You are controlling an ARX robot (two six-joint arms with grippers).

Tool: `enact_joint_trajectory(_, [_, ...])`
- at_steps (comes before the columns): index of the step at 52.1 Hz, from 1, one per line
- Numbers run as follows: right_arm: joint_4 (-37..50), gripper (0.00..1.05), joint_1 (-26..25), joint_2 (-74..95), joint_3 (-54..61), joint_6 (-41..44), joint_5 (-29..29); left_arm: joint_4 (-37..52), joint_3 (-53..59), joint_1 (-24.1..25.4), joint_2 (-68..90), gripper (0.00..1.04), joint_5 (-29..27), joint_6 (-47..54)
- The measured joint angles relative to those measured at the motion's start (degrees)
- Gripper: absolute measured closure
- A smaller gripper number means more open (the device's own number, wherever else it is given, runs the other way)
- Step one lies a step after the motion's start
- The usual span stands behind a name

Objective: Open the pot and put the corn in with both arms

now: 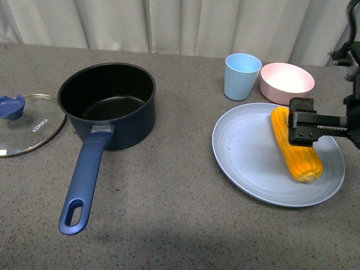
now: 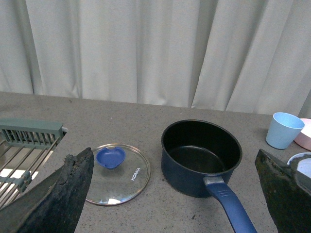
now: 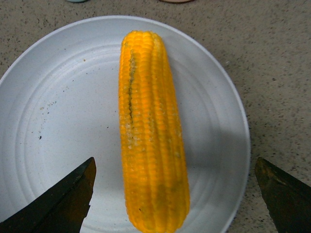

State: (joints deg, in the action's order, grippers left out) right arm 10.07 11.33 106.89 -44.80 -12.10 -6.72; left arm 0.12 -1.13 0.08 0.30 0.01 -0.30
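Saucepan (image 1: 121, 132), one only, stands uncovered on the left half of the grey table (image 1: 180, 236), its black inside empty. One pale blue plate (image 1: 247, 152) sits well to its right. One glass lid (image 1: 34, 126) lies flat just beside the pan on the other side. The single corn cob (image 1: 304, 160) lies on the plate, its long axis running roughly away from the robot. The right gripper (image 1: 298, 120) hangs over the cob's far half, jaws wide and empty, one finger on each side, so they would close across its width. The left gripper (image 2: 170, 194), also wide and empty, faces lid and pan from a distance; the right arm is plainly nearer the corn. One pink bowl (image 1: 287, 81) and one light blue cup (image 1: 242, 76) stand behind the plate.
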Motion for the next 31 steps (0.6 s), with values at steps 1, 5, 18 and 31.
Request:
enact_joint_trajectory(1, [-0.09,0.09,0.07,0.39,-0.26,-0.11,-0.07,0.0,0.0,0.0,0.0,0.06,0.0,0.0])
enact_joint_trajectory(5, [-0.42,0.09,0.5,2.69,-1.68,-0.85,-0.22,0.0,0.0,0.0,0.0,0.06,-0.02,0.0])
enact_joint_trajectory(18, [-2.12,0.09,1.64,8.57,-5.16,-2.32,-0.39,0.0,0.0,0.0,0.0,0.06,0.0,0.0])
enact_joint_trajectory(31, [-2.99,0.42,2.12,10.47,-7.08,-2.93,-0.2,0.0,0.0,0.0,-0.02,0.06,-0.02,0.02])
